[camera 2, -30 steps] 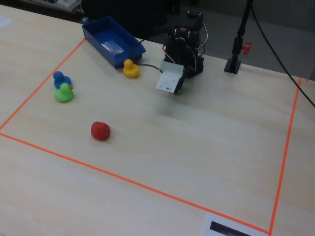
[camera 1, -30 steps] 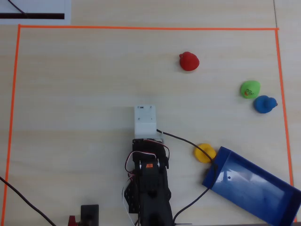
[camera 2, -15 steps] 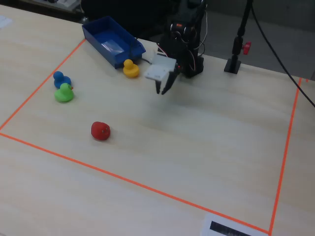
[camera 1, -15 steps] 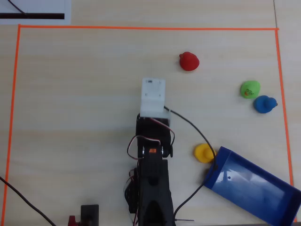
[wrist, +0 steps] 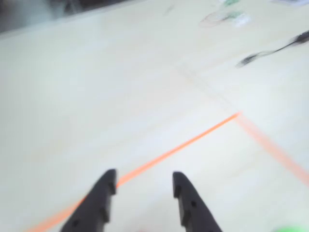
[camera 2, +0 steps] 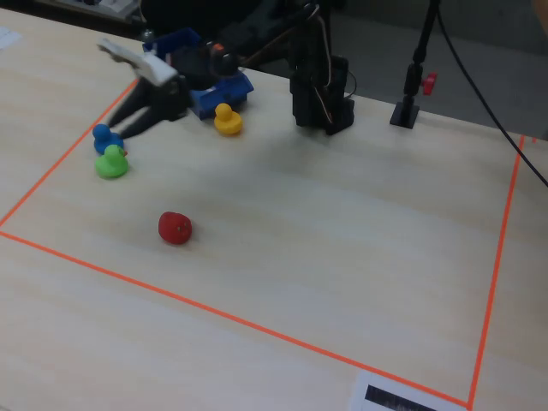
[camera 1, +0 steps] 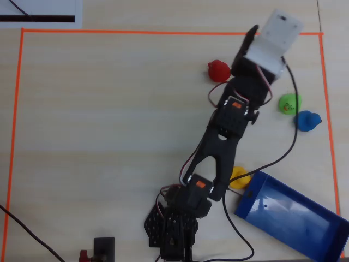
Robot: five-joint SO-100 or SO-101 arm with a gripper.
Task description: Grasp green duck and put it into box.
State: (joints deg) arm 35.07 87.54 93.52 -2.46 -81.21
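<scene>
- The arm's black two-fingered pincer [wrist: 143,180] has its fingers apart and nothing between them; in the wrist view only pale wood and an orange tape line show in the gap.
- In the fixed view the pincer [camera 2: 125,122] hangs above the surface, just above and to the right of the small bright green rubber duck [camera 2: 110,163], not touching it.
- That green duck [camera 1: 289,103] sits upright on the light wooden surface [camera 1: 109,120], inside the orange tape rectangle [camera 1: 163,33], near its right edge in the overhead view.
- A small blue rubber duck [camera 1: 307,120] stands just beside the green one, close enough that I cannot tell whether they touch.
- A small red rounded toy [camera 1: 217,71] lies well apart from them, in full view beside the arm in the overhead view.
- The shallow rectangular blue plastic box [camera 1: 294,218] lies at the lower right of the overhead view, with a small yellow rubber duck [camera 1: 239,176] just outside its near corner.
- A green blur [wrist: 291,229] shows at the bottom right corner of the wrist view.
</scene>
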